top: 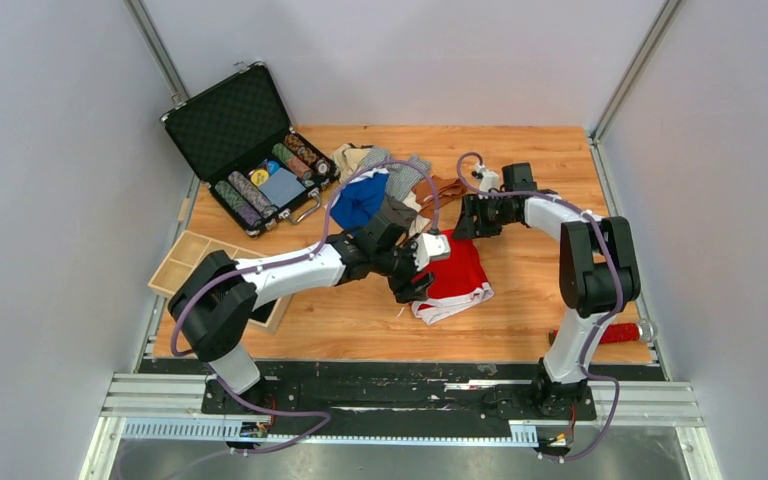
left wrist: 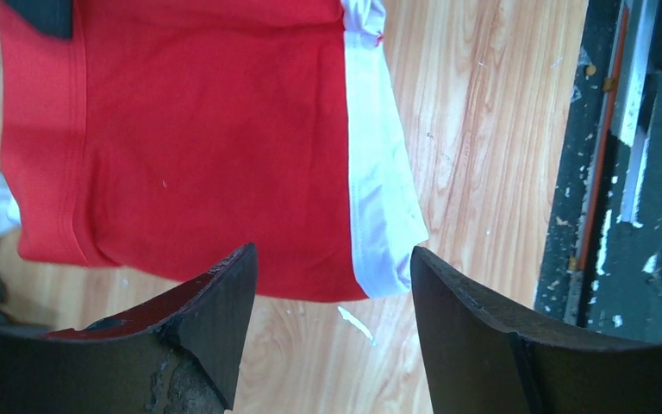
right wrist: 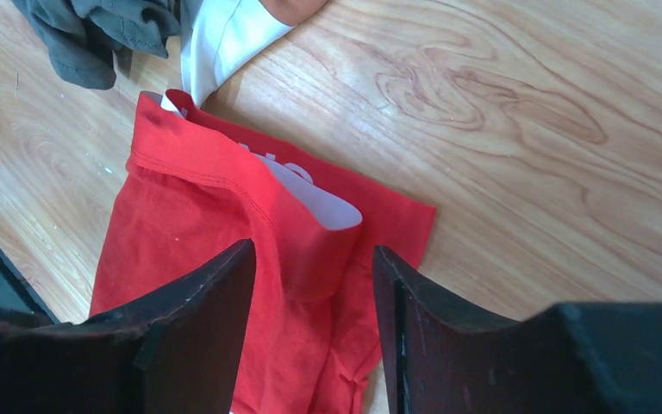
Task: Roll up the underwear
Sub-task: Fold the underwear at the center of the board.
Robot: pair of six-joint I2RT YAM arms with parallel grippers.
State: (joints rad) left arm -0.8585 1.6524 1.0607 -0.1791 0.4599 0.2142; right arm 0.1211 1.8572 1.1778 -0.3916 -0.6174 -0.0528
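Two arms reach out from the near edge of the table (top: 540, 280). A red stick (top: 615, 333) lies by the right arm's foot, near the front corner. To the left, partly under the left arm, sits a compartmented wooden tray (top: 182, 262).

A little farther in, the left hand (top: 407, 288) hovers at the near left corner of the red underwear (top: 457, 272). This piece lies spread flat on the wood in the middle of the table, its white waistband (left wrist: 379, 190) along one edge. The left wrist view shows the left hand (left wrist: 332, 259) with its fingers well apart and nothing between them, the red underwear (left wrist: 198, 138) lying just beyond the tips.

At the garment's far edge the right hand (top: 463, 220) points down over it. In its own view the right hand (right wrist: 312, 254) is about half open, and a raised fold of the red underwear (right wrist: 190, 250) stands in the gap. I cannot tell whether the fingers touch it.

Beyond lies a loose pile of underwear (top: 400, 180), with blue, grey, beige and brown pieces heaped together. At the far left an open black case (top: 230, 120) holds rows of striped chips (top: 260, 190).
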